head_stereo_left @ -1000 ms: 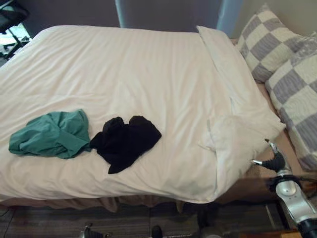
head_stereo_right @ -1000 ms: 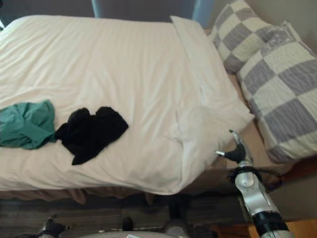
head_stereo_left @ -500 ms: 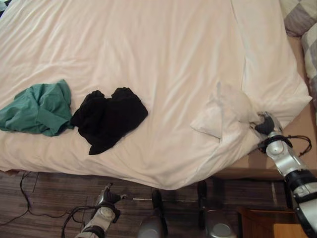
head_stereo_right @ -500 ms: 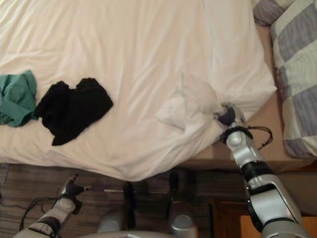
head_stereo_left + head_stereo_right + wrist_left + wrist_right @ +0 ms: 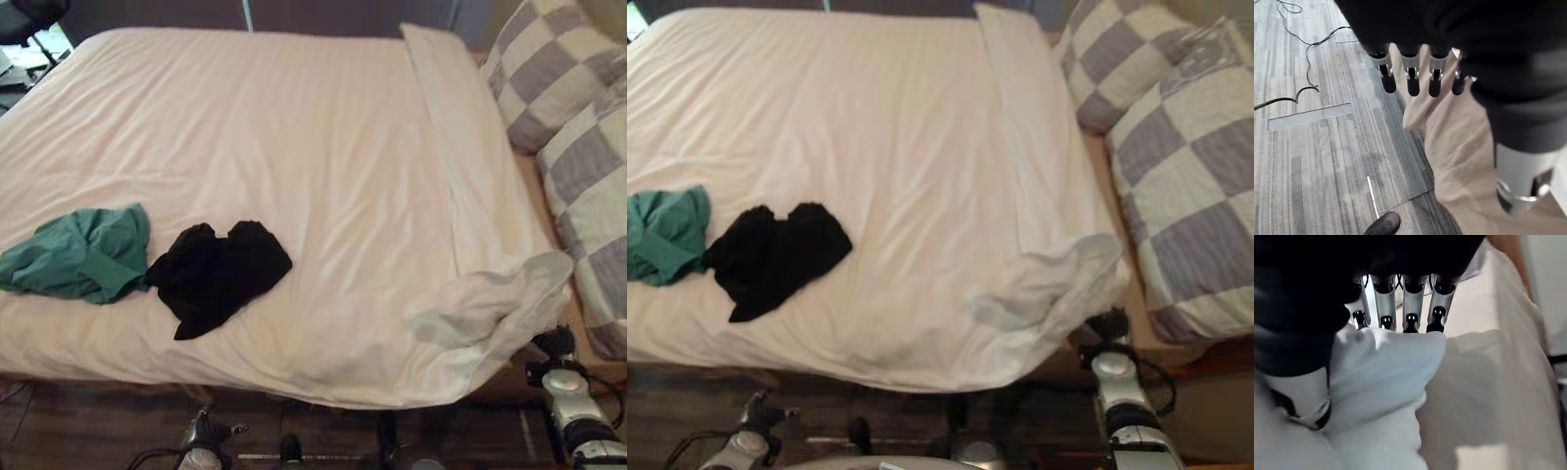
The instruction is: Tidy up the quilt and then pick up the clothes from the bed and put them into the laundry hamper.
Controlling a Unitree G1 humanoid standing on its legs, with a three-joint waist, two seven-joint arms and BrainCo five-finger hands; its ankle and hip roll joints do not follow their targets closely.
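The white quilt (image 5: 274, 166) lies spread over the bed, its near right corner (image 5: 490, 308) folded back and rumpled. My right hand (image 5: 554, 345) sits at that corner by the bed's edge. In the right wrist view its fingers (image 5: 1410, 298) and thumb close round a bunch of the white quilt (image 5: 1386, 367). A green garment (image 5: 78, 257) and a black garment (image 5: 220, 276) lie side by side on the quilt's near left part. My left hand (image 5: 201, 436) hangs low in front of the bed, its fingers (image 5: 1410, 73) straight and holding nothing.
Two grey-and-white checked pillows (image 5: 578, 147) lie at the right end of the bed. A beige bed skirt (image 5: 1459, 147) hangs down to the grey plank floor (image 5: 1312, 161). A dark chair (image 5: 29, 15) stands at the far left corner.
The camera has shifted. My right hand has come down to the bed's near edge with the quilt corner, which now lies rumpled and bunched. The clothes have not moved.
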